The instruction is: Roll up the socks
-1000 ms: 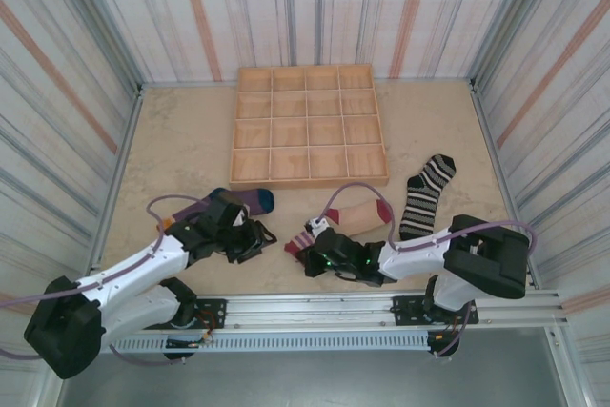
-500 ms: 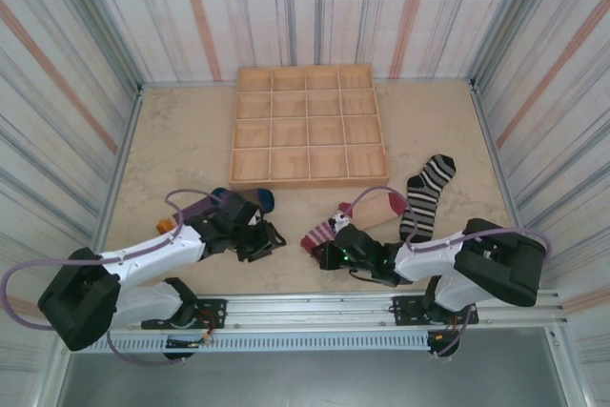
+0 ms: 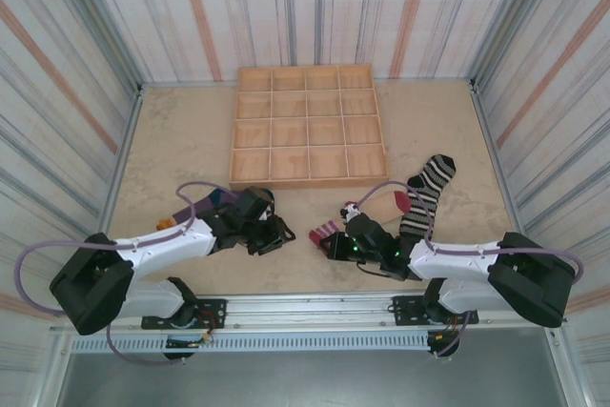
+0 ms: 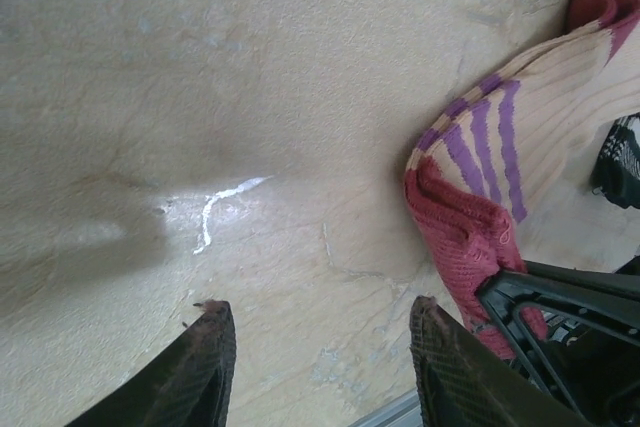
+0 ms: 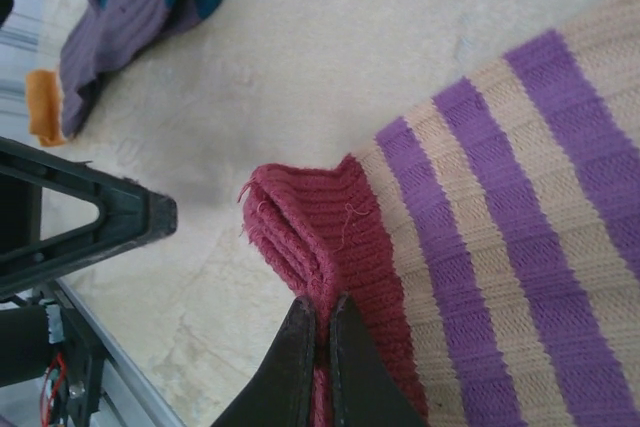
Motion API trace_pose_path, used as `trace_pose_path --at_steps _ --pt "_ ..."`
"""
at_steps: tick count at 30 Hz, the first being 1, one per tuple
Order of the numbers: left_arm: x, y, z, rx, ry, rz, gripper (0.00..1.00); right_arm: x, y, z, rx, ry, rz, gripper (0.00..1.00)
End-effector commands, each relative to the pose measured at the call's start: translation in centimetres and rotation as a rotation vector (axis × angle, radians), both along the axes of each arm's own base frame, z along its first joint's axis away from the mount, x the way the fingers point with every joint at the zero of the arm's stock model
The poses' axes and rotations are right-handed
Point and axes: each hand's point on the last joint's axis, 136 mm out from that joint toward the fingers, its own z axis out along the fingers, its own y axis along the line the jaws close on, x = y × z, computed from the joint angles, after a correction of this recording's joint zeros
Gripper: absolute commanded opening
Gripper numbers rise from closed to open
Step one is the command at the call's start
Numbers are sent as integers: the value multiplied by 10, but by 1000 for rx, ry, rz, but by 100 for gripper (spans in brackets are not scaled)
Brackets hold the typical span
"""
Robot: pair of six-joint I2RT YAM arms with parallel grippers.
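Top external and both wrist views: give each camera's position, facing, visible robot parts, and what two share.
Top external: above and behind, looking down at the table; left arm, right arm show.
Left wrist: on left arm, facing the table; left tool open.
Right wrist: on the right arm, facing down; right tool pinches the peach sock.
Both wrist views share that sock.

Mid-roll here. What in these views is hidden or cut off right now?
Most of the purple sock: top view, under the left arm; right wrist view, cut by the top edge.
The peach sock past its stripes: right wrist view, off the right edge.
How deep the right gripper bites its cuff: fingers cover it.
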Motion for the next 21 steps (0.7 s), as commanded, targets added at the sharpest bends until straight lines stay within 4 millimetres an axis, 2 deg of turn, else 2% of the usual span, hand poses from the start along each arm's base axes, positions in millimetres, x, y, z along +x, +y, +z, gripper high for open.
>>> trace_pose_path --at_steps 1,9,12,16,21 --pt "0 11 7 29 -22 10 49 -7 1 -10 -82 9 46 0" --pt "-8 34 12 46 -26 44 50 -26 57 -6 -52 -7 143 0" --pt "-8 38 12 28 -20 63 50 -30 67 -6 -56 -23 146 0" --pt "-9 37 13 17 -14 59 50 -34 67 -4 -63 -32 143 0" --pt "-9 33 11 4 -5 57 49 -34 49 1 -45 -31 86 0"
